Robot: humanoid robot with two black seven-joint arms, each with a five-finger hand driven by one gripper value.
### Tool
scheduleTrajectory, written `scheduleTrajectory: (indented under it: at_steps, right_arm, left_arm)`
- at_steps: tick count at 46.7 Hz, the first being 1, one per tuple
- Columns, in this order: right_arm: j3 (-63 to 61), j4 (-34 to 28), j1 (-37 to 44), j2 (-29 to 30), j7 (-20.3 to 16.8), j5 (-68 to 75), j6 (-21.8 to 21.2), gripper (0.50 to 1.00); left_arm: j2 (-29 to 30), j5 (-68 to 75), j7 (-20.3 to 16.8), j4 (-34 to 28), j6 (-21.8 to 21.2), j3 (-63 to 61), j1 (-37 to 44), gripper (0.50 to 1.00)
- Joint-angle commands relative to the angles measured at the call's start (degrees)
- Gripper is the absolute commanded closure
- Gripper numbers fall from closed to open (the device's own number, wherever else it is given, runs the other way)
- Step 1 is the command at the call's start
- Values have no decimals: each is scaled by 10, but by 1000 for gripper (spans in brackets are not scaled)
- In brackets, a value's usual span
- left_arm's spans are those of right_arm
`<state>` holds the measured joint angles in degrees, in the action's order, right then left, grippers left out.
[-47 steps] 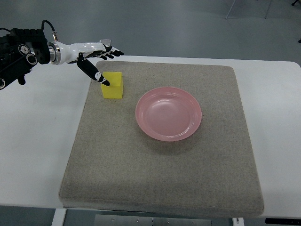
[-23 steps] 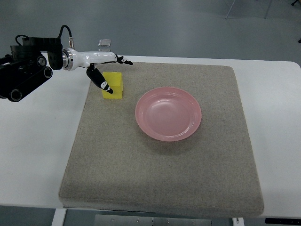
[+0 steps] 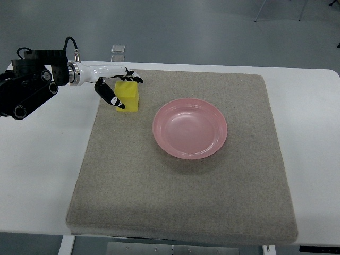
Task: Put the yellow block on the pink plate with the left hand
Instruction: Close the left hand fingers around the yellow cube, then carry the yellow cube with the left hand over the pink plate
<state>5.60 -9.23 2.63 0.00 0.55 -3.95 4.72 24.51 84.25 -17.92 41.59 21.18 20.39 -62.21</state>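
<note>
**A:** So what have we got here? Starting big: we see a white surface [image 3: 45, 159] with a grey-beige mat [image 3: 180, 196] covering most of it.

**B:** Yep, and on the mat the pink plate [image 3: 190, 128] sits a bit past the middle, nothing in it. Round, shallow, glossy.

**A:** Then the arm. We've got the black left arm [image 3: 29, 85] coming in from the left edge, up near the far corner of the mat, with a cable looping off the wrist.

**B:** Right, and the left robot hand [image 3: 114, 85] is white with dark fingertips. We'd say it's closing around the yellow block [image 3: 129, 96]: the long fingers [image 3: 132, 78] lie along the far top edge of the block, and the thumb [image 3: 110, 95] comes down on its left side.

**A:** Is it actually gripping though?

**B:** Looks like contact on both sides to us, so yeah, wrapped on the block, but the block is resting flat on the mat. It's at the far left part of the mat, just left of the plate and apart from it, not touching the rim.

**A:** Smallest bit: there's a little grey thing [image 3: 118, 48] on the floor past the far edge of the surface. We can't tell what it is.
</note>
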Motion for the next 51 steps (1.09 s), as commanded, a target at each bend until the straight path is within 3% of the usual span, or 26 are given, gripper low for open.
scheduleTrajectory:
  at_steps: [1,7,19,23,39,51]
  right_arm:
    - [0,0,0,0,0,0,-1,576]
    - [-1,0,0,0,0,0,-1,576]
    - [0,0,0,0,0,0,0,576]
    - [0,0,0,0,0,0,-1,576]
    - [0,0,0,0,0,0,0,576]
    - [-1,0,0,0,0,0,0,576]
  left_arm:
    - [-2,1,0,-1,-2,0,1,664]
    - [-2,2,0,-1,-22,0,1,690]
    - [-1,5,1,-5,-49,0,3,874]
    - [-1,0,1,-5,-50,0,3,902]
    - [-3,-3,-3,6,-51,5,-18,887]
    - [3,-3,-3,98,-51,7,-27,879]
